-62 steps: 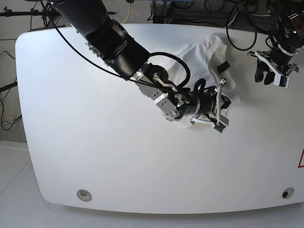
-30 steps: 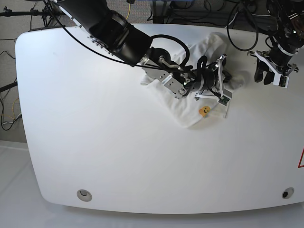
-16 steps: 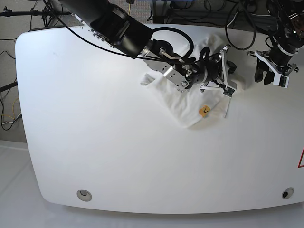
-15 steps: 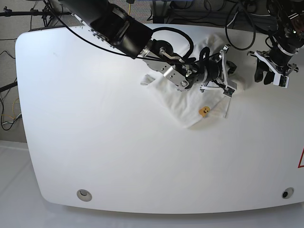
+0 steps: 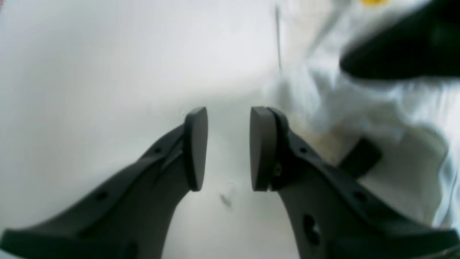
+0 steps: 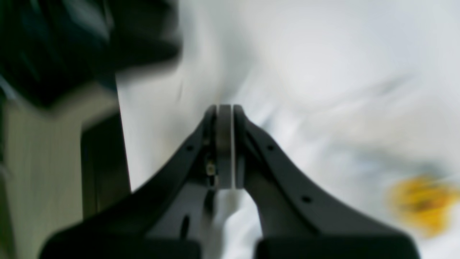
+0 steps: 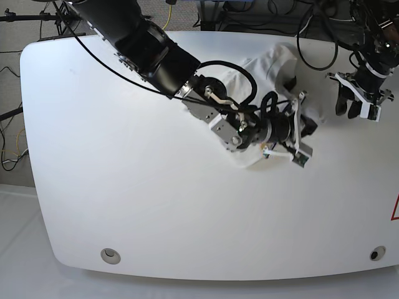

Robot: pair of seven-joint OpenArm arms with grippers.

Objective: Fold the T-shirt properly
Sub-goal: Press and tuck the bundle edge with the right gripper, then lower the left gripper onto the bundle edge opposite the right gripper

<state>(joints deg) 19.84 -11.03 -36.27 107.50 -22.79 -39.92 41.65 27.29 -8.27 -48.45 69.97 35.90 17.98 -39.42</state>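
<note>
The white T-shirt (image 7: 274, 62) lies crumpled at the back right of the table, partly hidden under my right arm. My right gripper (image 7: 304, 131) is well above its right side. In the right wrist view the right gripper (image 6: 224, 111) is shut, with white cloth of the T-shirt (image 6: 323, 90) bunched around and below the fingers and a blurred yellow print (image 6: 424, 201) nearby. My left gripper (image 7: 358, 103) hovers to the right of the shirt. In the left wrist view the left gripper (image 5: 228, 118) is open and holds nothing, and the T-shirt (image 5: 377, 108) lies just beside it.
The white table (image 7: 124, 187) has two round holes near its front edge, one at the left (image 7: 110, 255) and one at the right (image 7: 374, 253). Cables hang behind the far edge. My right arm (image 7: 149, 50) crosses the table's back left.
My right gripper has swung from the far side of the shirt toward the front, and the arm now covers the orange print. The left gripper has barely moved.
</note>
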